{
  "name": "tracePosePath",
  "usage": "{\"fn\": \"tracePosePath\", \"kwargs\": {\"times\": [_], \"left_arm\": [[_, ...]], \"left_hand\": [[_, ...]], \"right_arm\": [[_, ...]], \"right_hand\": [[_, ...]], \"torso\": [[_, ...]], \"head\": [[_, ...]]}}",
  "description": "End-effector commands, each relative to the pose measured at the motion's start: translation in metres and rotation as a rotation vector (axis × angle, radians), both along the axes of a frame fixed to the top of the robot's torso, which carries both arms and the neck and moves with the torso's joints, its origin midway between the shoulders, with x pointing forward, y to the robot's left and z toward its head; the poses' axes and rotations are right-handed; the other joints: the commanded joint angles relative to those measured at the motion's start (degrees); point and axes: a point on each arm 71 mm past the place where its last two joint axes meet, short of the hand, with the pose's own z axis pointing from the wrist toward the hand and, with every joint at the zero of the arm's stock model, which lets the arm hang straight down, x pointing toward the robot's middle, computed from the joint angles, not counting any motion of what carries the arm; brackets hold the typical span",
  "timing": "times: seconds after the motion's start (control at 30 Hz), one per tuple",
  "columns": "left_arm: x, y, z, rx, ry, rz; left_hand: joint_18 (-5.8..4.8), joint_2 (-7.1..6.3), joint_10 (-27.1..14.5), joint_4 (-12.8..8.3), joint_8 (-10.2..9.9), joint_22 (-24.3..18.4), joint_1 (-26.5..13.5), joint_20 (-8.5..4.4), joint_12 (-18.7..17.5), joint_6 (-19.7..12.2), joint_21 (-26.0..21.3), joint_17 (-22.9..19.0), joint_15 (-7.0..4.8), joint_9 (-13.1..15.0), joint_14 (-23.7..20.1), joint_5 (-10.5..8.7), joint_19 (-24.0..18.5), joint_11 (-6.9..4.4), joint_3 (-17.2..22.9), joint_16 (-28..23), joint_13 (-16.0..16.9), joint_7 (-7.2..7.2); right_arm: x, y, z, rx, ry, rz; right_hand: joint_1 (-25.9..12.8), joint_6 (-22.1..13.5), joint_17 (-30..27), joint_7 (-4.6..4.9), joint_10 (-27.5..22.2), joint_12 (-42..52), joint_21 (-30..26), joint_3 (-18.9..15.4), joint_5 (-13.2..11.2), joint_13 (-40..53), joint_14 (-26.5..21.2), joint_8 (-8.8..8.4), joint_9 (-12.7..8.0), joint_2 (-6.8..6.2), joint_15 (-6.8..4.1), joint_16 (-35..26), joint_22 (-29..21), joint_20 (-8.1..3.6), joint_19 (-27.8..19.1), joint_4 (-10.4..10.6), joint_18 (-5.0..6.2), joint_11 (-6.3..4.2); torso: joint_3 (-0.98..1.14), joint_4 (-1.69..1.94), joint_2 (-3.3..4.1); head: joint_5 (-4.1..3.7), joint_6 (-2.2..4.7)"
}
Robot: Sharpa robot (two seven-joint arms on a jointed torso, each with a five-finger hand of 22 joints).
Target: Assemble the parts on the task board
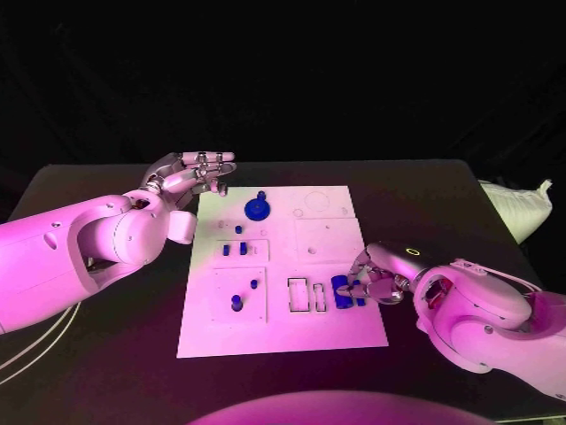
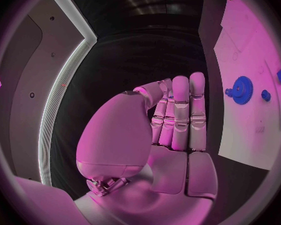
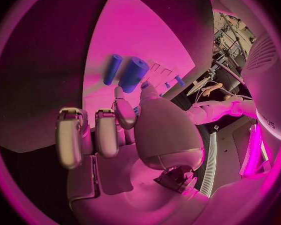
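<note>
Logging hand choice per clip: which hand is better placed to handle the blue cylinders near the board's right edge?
Probably the right hand: it sits at the blue cylinders on the task board, fingertips at one of them. The left hand hangs off the board's far left corner, holding nothing.

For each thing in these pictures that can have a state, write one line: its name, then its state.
Left silver many-fingered hand: empty, fingers straight, beside the board's far corner.
Right silver many-fingered hand: reaching for a blue cylindrical part.
White rectangular task board: flat on the table.
Blue toothed gear: lying flat on the board.

Small blue parts (image 1: 344, 291) and a blue gear (image 1: 259, 209) lie on the white task board (image 1: 340, 332).
</note>
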Motion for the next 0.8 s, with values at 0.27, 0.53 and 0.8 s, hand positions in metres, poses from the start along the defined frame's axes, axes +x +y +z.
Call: {"fn": "tracePosePath", "kwargs": {"times": [0.27, 0.53, 0.8], "left_arm": [[-0.001, -0.002, 0.0, -0.008, -0.003, -0.019], [-0.001, -0.002, -0.001, -0.007, -0.001, -0.018], [-0.001, -0.001, -0.002, -0.006, 0.003, -0.019]], "left_hand": [[1.16, 0.08, -0.49, -0.14, 0.21, -0.08, -0.8, 0.06, 0.16, -0.39, -0.37, -0.13, -0.04, -0.07, -0.52, 0.09, -0.24, -0.02, -0.15, 0.37, -0.08, 0.28], [1.1, 0.22, -0.76, 0.08, 0.21, -0.16, -1.32, 0.19, 0.29, -0.59, -0.49, -0.21, 0.11, -0.08, -0.61, 0.07, -0.34, 0.09, -0.36, 0.44, -0.12, 0.38], [1.1, 0.24, -0.8, 0.11, 0.22, -0.18, -1.4, 0.21, 0.33, -0.61, -0.52, -0.22, 0.13, -0.07, -0.64, 0.07, -0.37, 0.1, -0.39, 0.45, -0.13, 0.38]], "right_arm": [[-0.002, 0.008, -0.015, -0.051, 0.029, 0.034], [-0.002, 0.013, -0.022, -0.051, 0.045, 0.04], [-0.003, 0.016, -0.025, -0.011, 0.031, 0.018]], "right_hand": [[0.72, -0.09, 0.93, -0.22, 0.63, 0.93, 0.42, -0.57, 0.7, 0.97, 3.6, 0.65, 0.29, 0.96, 0.35, 0.36, 7.48, -0.06, 0.32, 0.0, -0.86, -0.01], [1.23, 0.08, 0.89, -0.29, 0.51, 0.9, 0.45, -0.72, 1.13, 1.19, 3.57, 0.96, 0.47, 1.4, 0.32, 0.34, 7.53, -0.08, 0.32, -0.06, -0.87, -0.07], [3.72, 1.5, 1.64, -0.8, 1.31, 2.58, 0.93, 0.01, 3.44, 3.34, 3.69, 2.03, 1.31, 3.85, -0.02, 0.8, 8.17, -0.32, 0.78, -0.28, -1.03, -0.51]], "torso": [[-0.03, 0.07, 0.0], [-0.03, 0.0, 0.01], [-0.06, 0.01, -0.01]], "head": [[0.34, -0.41], [0.66, -0.56], [0.82, -0.7]]}}
